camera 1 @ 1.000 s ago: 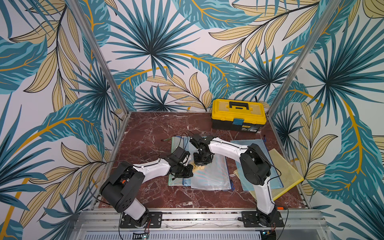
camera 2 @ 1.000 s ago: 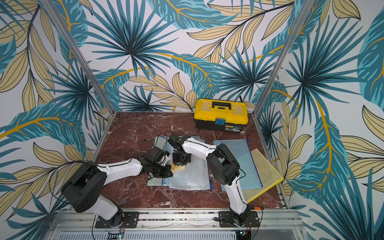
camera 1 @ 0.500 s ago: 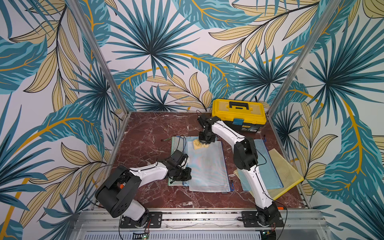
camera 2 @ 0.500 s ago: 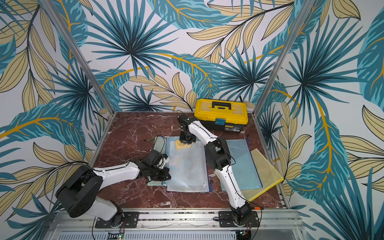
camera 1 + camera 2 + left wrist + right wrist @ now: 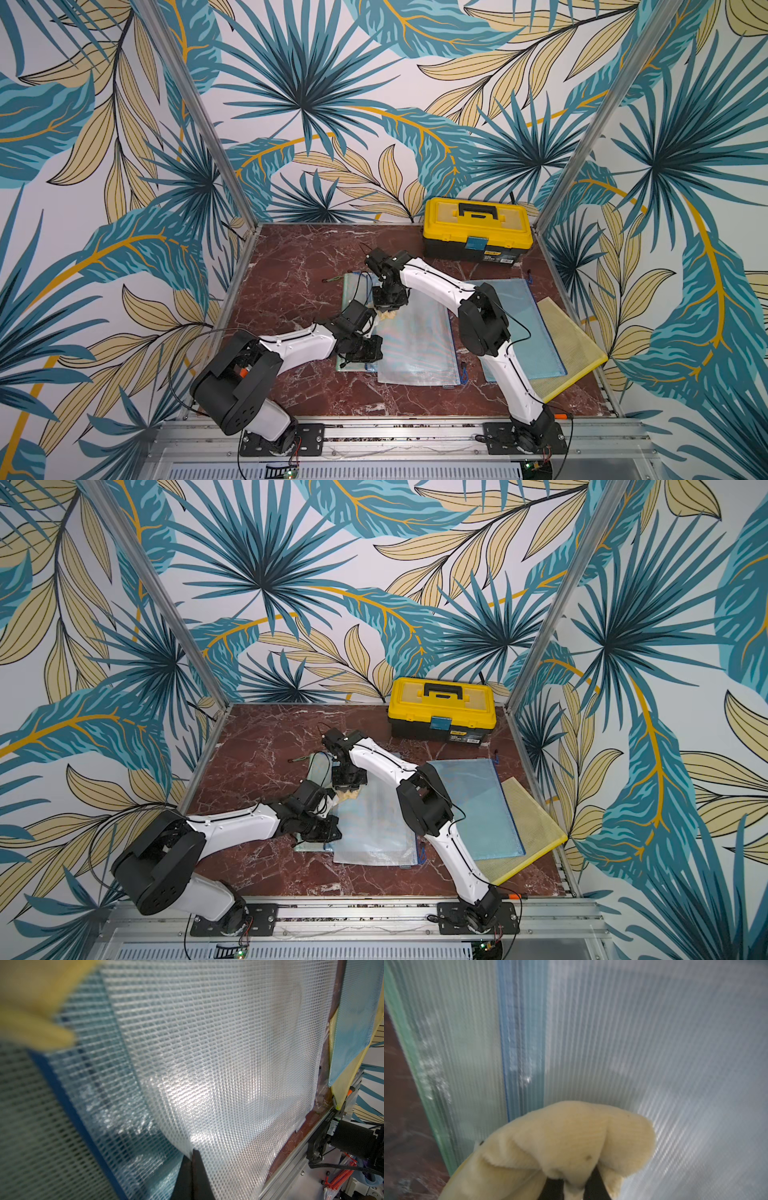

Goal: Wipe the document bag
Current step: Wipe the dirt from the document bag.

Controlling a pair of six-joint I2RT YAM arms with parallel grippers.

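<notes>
The clear mesh document bag point(image 5: 415, 345) is lying flat in the middle of the marble tabletop point(image 5: 291, 282), overlapping a blue-edged bag point(image 5: 93, 1084) and a green-edged bag point(image 5: 353, 286) that are peeking out along its left side. The right end effector point(image 5: 388, 301) is pointing down over the bag's far left corner, its jaws clamping a cream cloth point(image 5: 388, 316). In the right wrist view the cloth point(image 5: 571, 1142) is bulging out around the dark fingertips point(image 5: 593, 1184) and resting against the mesh surface point(image 5: 654, 1043).

The left end effector point(image 5: 361, 353) is sitting low at the bag's left edge, nearer the front. In the left wrist view its jaws are pressing together with no gap, the tips point(image 5: 192, 1167) meeting the edge of the clear mesh point(image 5: 228, 1064). Whether they are pinching that edge cannot be told.

A second blue bag point(image 5: 528, 328) is lying over a yellow bag point(image 5: 569, 353) to the right, apart from the clear one, and a yellow toolbox point(image 5: 477, 228) is standing at the back wall
</notes>
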